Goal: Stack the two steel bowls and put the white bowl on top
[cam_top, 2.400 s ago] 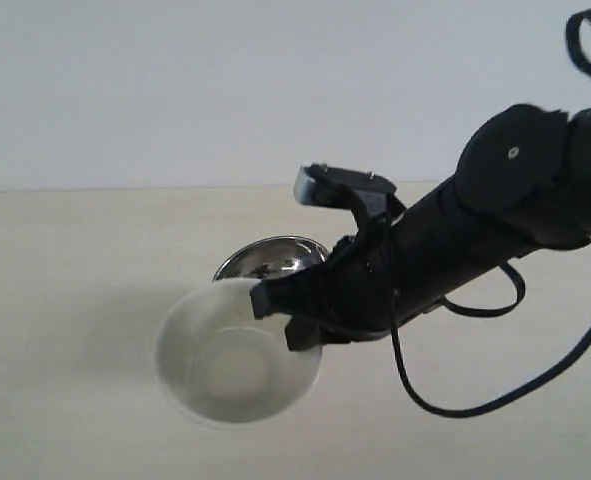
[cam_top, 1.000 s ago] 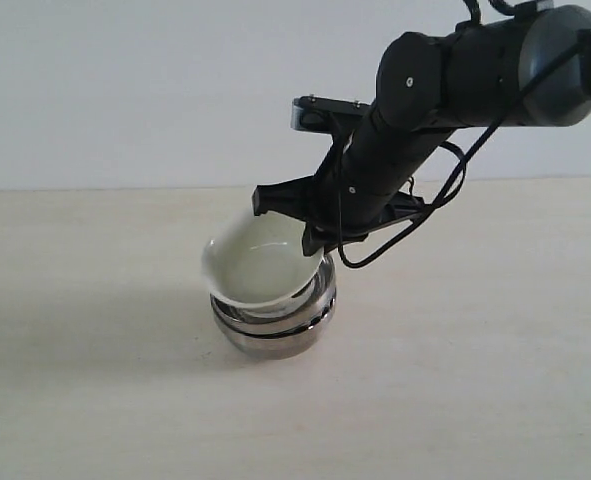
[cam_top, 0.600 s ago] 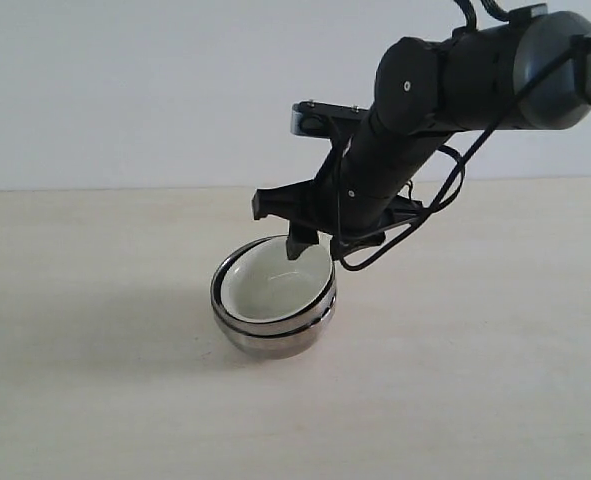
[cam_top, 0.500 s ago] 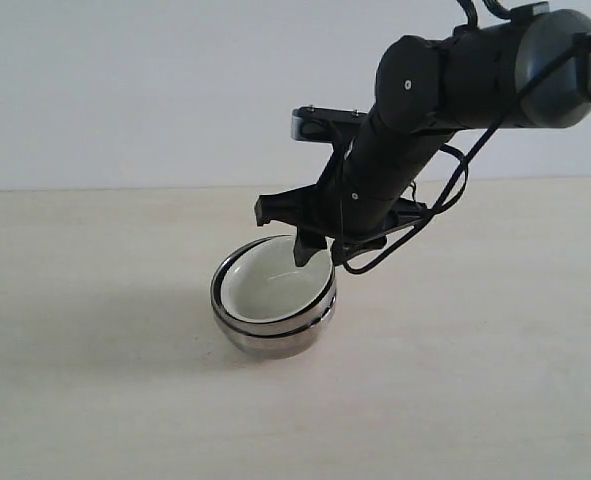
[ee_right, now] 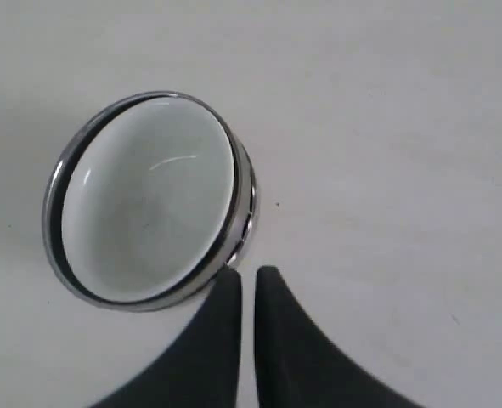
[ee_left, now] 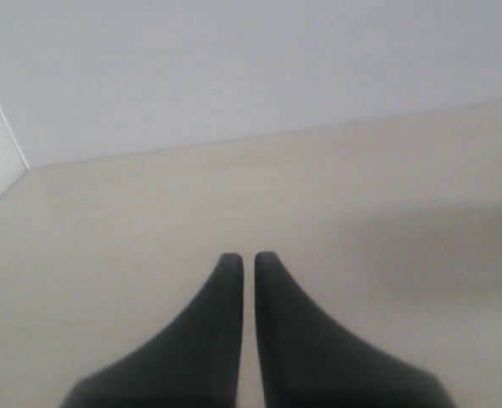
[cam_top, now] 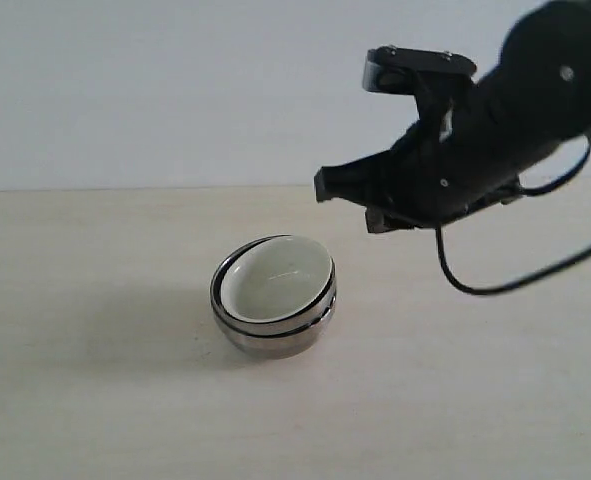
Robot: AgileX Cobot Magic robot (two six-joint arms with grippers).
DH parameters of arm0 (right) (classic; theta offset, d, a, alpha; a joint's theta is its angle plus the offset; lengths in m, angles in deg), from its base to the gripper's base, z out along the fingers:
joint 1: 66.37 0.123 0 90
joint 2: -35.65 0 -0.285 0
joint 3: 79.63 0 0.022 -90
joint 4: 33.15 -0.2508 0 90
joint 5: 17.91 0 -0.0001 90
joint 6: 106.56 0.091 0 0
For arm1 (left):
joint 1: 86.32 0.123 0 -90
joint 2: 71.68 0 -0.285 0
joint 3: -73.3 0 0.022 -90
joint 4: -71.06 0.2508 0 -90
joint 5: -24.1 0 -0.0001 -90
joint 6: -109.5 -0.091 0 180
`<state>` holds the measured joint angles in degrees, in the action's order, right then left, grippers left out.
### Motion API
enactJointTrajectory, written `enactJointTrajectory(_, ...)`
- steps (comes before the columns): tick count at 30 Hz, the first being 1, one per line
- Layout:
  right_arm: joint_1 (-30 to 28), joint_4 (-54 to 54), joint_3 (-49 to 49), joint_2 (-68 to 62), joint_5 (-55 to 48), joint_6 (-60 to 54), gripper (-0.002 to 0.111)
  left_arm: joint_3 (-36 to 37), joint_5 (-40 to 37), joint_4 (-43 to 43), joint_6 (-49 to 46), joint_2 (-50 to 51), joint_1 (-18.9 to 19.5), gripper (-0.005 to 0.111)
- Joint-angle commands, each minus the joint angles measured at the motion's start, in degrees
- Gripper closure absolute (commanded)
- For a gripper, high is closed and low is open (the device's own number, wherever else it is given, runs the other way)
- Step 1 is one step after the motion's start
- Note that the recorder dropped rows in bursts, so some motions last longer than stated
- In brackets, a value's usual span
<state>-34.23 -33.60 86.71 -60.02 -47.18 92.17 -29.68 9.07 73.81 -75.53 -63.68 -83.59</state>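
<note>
The two steel bowls (cam_top: 273, 328) sit nested in one stack on the pale table, and their shiny rim (ee_right: 244, 212) shows in the right wrist view. The white bowl (cam_top: 278, 278) rests inside the top steel bowl, slightly tilted; its glossy inside (ee_right: 149, 204) is empty. My right gripper (cam_top: 379, 224) hangs in the air above and to the right of the stack, touching nothing. In its own view the right gripper (ee_right: 248, 274) is shut with only a thin slit between the fingers. My left gripper (ee_left: 248, 257) is shut and empty over bare table, out of the exterior view.
The pale wooden table (cam_top: 95, 400) spreads all round the stack, with a plain white wall (cam_top: 125, 90) behind it. A black cable (cam_top: 495, 285) loops down from the right arm.
The right gripper set the white bowl into the steel stack, let go, then rose up and to the right and closed its fingers. The left gripper shows no change.
</note>
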Motion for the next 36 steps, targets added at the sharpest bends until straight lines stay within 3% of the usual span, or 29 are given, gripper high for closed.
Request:
enactJointTrajectory(1,-0.2,0.0,-13.0,8.4,10.9,0.4,0.108,0.2,0.4,-0.4,0.6,-0.2,0.0,0.103)
enactJointTrajectory(8,-0.2,-2.2,-33.0,24.5,26.9,0.6,0.108,0.2,0.4,-0.4,0.6,-0.2,0.0,0.103)
enactJointTrajectory(15,-0.2,-2.2,-43.9,36.4,33.6,0.6,0.108,0.2,0.4,-0.4,0.6,-0.2,0.0,0.103)
enactJointTrajectory(19,-0.2,-6.5,-53.0,42.2,46.3,0.7,0.108,0.2,0.4,-0.4,0.6,-0.2,0.0,0.103)
enactJointTrajectory(25,-0.2,-8.2,-55.0,43.3,40.4,6.4,0.108,0.2,0.4,-0.4,0.6,-0.2,0.0,0.103)
enactJointTrajectory(36,-0.2,-8.2,-55.0,43.3,40.5,6.7,0.108,0.2,0.4,-0.4,0.6,-0.2,0.0,0.103)
